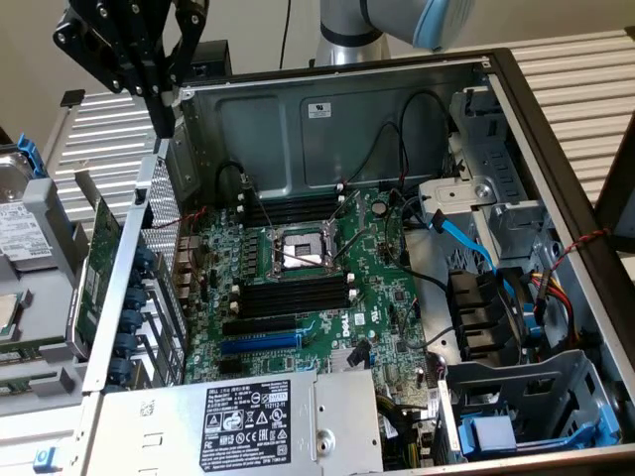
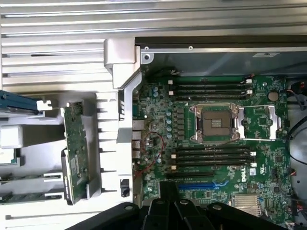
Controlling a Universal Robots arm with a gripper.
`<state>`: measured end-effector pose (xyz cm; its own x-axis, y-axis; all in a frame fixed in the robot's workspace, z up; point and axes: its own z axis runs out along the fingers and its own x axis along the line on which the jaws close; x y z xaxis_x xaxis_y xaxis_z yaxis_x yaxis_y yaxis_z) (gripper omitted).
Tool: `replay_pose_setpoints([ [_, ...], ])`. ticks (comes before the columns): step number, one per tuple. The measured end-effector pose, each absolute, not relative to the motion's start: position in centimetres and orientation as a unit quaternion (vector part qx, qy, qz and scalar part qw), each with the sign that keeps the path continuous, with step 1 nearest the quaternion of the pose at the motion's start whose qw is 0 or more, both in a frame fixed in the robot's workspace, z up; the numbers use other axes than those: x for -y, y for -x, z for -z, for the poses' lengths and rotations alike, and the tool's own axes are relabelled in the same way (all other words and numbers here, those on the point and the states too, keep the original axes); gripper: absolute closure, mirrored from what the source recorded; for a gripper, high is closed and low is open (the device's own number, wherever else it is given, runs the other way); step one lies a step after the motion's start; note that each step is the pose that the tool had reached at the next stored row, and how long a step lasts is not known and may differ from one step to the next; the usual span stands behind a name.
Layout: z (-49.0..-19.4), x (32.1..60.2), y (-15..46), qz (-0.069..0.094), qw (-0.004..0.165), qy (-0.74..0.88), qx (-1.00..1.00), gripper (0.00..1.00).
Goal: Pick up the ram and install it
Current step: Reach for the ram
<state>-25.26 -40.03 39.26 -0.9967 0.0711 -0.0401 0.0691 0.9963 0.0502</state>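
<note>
Gripper [image 1: 164, 117] pressed together, empty, above case [image 1: 298, 134] far corner | ram [image 2: 24, 197], I think, on edge outside case, exterior view's left | light, stiff, fragile: I'd pinch its long edges, not chips.

**What you can't make out here**

The gripper [image 1: 165, 124] and the arm [image 1: 397, 25] both run off the exterior view's top edge. In the wrist view the gripper's black body covers one edge of the motherboard [image 2: 216, 143]. You see the expansion card [image 1: 102, 248] only in part, behind the case wall [image 1: 114, 317]. The hard drive [image 1: 25, 233] is cut by the exterior view's left edge and the power supply [image 1: 248, 426] by its lower edge, its label's print too small to read. The thin green strips [image 2: 26, 197] beside the case are too small to identify.
</note>
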Motion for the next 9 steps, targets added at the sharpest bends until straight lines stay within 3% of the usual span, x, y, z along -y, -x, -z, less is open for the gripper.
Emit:
replay_pose_setpoints([
  [9,-39.3,40.1,28.3,-0.024,0.022,-0.035,-0.999,0.89],
])
